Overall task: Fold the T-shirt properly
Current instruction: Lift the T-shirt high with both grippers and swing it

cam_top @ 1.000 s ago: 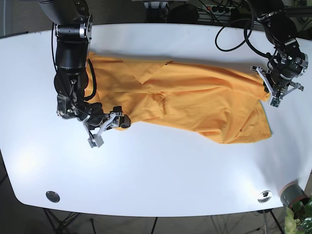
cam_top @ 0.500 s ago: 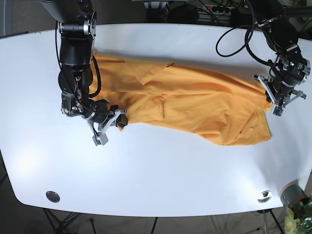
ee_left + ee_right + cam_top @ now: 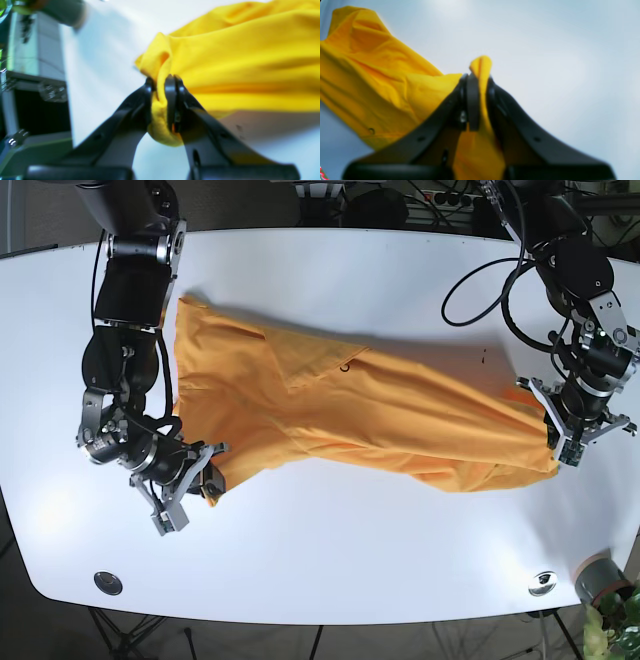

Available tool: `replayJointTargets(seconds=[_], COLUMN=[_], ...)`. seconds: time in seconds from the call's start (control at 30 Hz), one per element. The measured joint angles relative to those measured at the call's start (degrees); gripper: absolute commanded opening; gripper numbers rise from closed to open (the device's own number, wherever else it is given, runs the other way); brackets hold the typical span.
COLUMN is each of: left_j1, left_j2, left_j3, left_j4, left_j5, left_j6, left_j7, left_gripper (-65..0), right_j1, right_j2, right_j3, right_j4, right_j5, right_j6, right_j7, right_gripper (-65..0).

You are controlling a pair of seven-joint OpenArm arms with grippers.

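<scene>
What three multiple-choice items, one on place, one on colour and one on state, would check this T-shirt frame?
1. Where does the left end effector hold the T-shirt in the base view?
A. At its right end
B. At its middle
C. Nowhere

2. What colour is the T-shirt?
A. Blue
B. Orange-yellow
C. Green

3. How do the two end effectors stand?
A. Both open
B. One open
C. Both closed on cloth

Answers:
1 A, the arm on that view's right pinches the shirt's right edge.
2 B, all views show it.
3 C, the right end effector also has fabric squeezed between its fingers.
</scene>
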Motion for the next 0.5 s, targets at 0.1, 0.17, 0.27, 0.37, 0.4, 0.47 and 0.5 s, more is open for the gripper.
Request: replayJointTargets(seconds=[0.1,0.17,0.27,0.37,0.4,0.47,0.5], left_j1=[-3.3,-6.0,-10.3,-15.7,-17.5,-20.8,-23.0], left_j2=[-0.4,-0.4,-0.2,-0.4,-0.4,-0.6,-1.1], left_j3=[1.8,3.2,6.1,9.5,10.3,11.8,13.0], left_j4=[-0.2,-0.2,-1.1,-4.5,-5.5,-7.6,-9.1], left_j5=[0.2,0.0,-0.6,-0.2,-0.2,-0.1,0.6], left_j6=[0.0,0.0,-0.2,-0.1,-0.1,-0.1,-0.2], left_j7=[0.7,0.2,-0.1,0.1,0.1,0.1,-0.1], left_gripper=[-65.0,-65.0,-65.0,-65.0,-65.0,-65.0,-65.0], right_j1=[3.5,6.2,10.6,16.1,17.7,20.5,22.3], right_j2=[2.7,3.9,6.0,6.6,6.9,7.9,8.6], right_j3=[0.3,0.6,0.2,0.2,0.0,-1.1,-1.9], right_j4=[-0.8,-0.9,-1.6,-4.3,-5.2,-7.0,-7.9], right_j5=[-0.6,-0.8,-0.7,-0.5,-0.3,-0.2,-0.3], right_j6=[0.28,-0.04,0.39,0.39,0.39,0.66,0.81], right_j7=[0.2,0.5,0.4,0.5,0.5,0.4,0.4], right_gripper=[-63.1,-63.1,-63.1,-63.1,-63.1,-63.1,-63.1])
